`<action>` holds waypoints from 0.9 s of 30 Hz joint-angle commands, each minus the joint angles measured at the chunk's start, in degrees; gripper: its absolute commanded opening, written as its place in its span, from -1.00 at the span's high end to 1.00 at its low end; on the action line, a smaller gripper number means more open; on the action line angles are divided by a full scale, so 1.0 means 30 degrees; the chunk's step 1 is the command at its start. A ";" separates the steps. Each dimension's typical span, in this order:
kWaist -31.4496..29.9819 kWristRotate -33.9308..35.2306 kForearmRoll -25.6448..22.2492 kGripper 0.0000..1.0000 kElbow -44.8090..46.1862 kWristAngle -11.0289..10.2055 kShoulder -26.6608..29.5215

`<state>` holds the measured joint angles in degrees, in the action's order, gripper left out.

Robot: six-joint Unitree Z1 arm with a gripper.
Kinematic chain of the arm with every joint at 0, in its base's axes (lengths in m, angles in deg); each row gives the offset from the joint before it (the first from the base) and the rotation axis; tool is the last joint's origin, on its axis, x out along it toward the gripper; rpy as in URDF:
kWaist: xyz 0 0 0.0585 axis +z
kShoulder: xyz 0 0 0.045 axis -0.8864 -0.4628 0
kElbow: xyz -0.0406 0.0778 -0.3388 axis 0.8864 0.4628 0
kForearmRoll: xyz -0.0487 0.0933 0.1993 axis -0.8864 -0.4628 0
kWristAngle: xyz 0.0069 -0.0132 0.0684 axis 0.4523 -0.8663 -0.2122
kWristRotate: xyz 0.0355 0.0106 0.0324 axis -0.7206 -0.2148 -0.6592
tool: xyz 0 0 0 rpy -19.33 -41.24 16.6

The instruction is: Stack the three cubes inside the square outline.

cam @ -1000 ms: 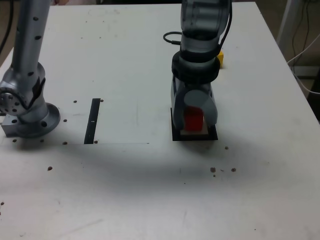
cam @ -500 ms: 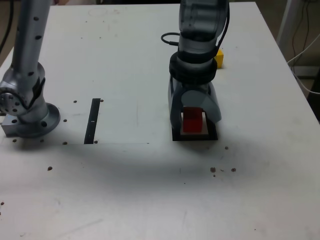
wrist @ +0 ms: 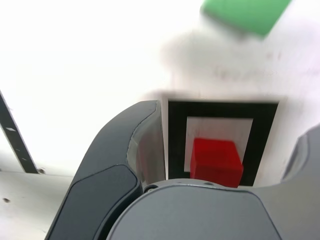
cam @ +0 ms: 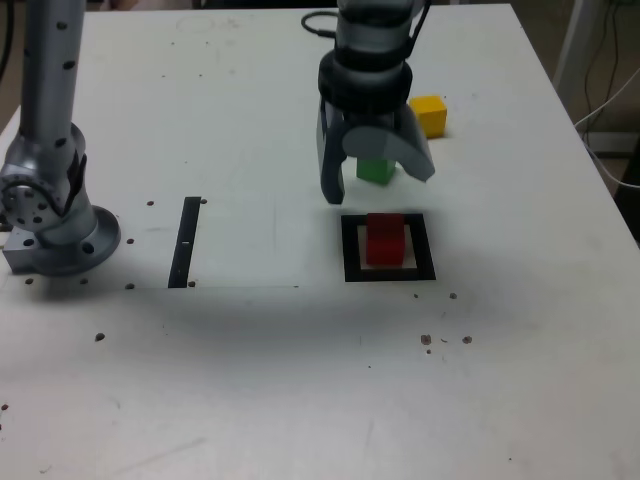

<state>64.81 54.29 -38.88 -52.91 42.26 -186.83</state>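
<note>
Covering most of the exterior view, a white table (cam: 250,380) carries dark specks and a narrow black strip (cam: 186,242). The red cube (cam: 385,239) sits alone inside the square outline (cam: 350,250), the green cube (cam: 375,171) and yellow cube (cam: 430,115) behind it. Above them the gripper (cam: 377,188) hangs spread wide and empty.

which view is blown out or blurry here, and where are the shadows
Wrist view: the table is overexposed to near pure white, and the green cube is smeared by blur, while the red cube stays fairly sharp. Exterior view: evenly lit, slightly soft, with a broad faint shadow across the table in front of the square outline.
</note>
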 commanded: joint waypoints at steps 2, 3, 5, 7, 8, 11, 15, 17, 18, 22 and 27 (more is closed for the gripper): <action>0.0499 -0.0638 -0.0503 -0.98 -0.0576 -0.0201 0.0093; 0.0664 -0.0861 -0.0661 -0.98 -0.0772 -0.0257 0.0077; 0.0987 -0.1328 -0.0922 -0.99 -0.1151 -0.0336 0.0018; 0.1308 -0.1814 -0.1127 -0.99 -0.1516 -0.0376 -0.0089; 0.1475 -0.2059 -0.1217 -0.99 -0.1692 -0.0383 -0.0159; 0.1980 -0.2744 -0.1436 -0.99 -0.2203 -0.0395 -0.0433; 0.2635 -0.3538 -0.1610 -0.99 -0.2812 -0.0395 -0.0834; 0.2947 -0.3929 -0.1695 -0.99 -0.3142 -0.0395 -0.1076; 0.3155 -0.4186 -0.1781 -0.99 -0.3406 -0.0395 -0.1270; 0.3755 -0.4874 -0.2175 -0.99 -0.4381 -0.0424 -0.1952; 0.4422 -0.5412 -0.2666 -0.99 -0.5805 -0.0713 -0.2756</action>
<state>77.57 38.43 -46.53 -69.00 40.45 -194.31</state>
